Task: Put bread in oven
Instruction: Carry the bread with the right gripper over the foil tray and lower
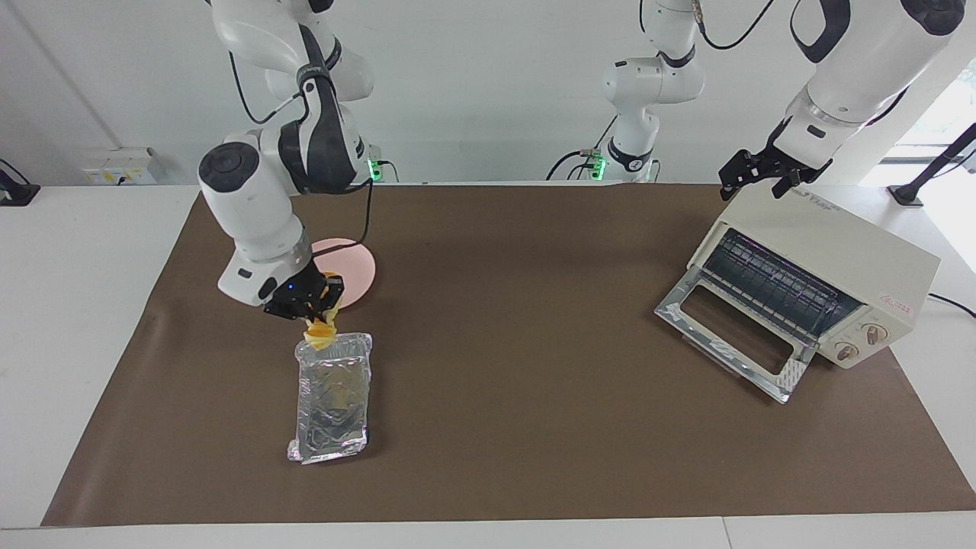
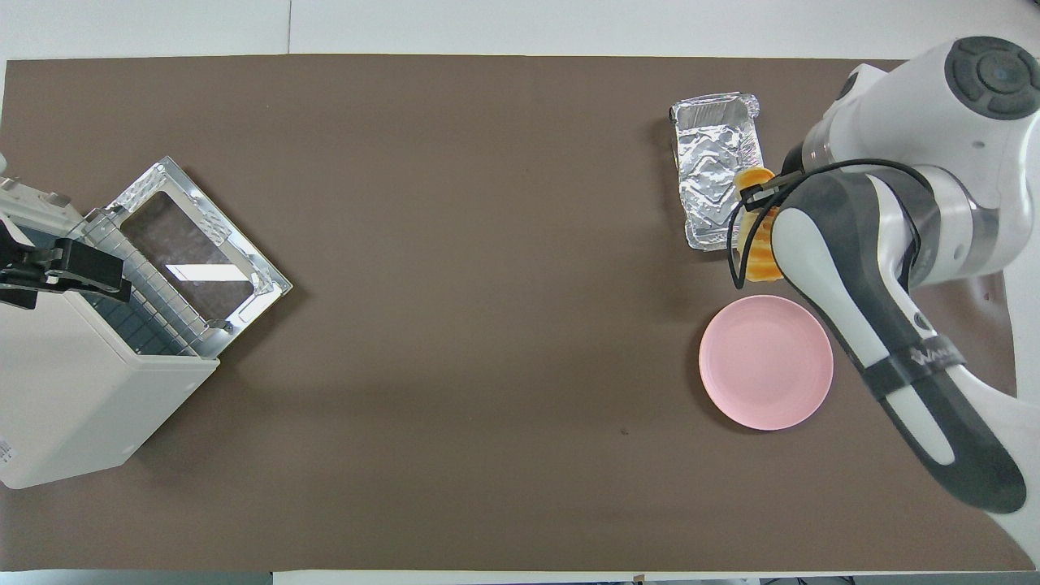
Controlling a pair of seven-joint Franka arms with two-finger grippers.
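The right gripper [image 1: 319, 309] is pinching the bread [image 1: 321, 331] by one end, so it hangs over the foil tray's [image 1: 332, 404] near rim, ready for lowering in. That tray looks empty, as do the pink plate [image 2: 766, 361] and the oven [image 1: 823, 278], whose door lies open; the left gripper [image 1: 755, 177] waits above it, fingers spread

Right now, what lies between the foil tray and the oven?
Nothing: only bare brown mat between the foil tray and the oven, clear in the facing view.

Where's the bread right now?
The bread hangs from the right gripper, lifted over the foil tray's end nearest the pink plate, at the right arm's end of the table.
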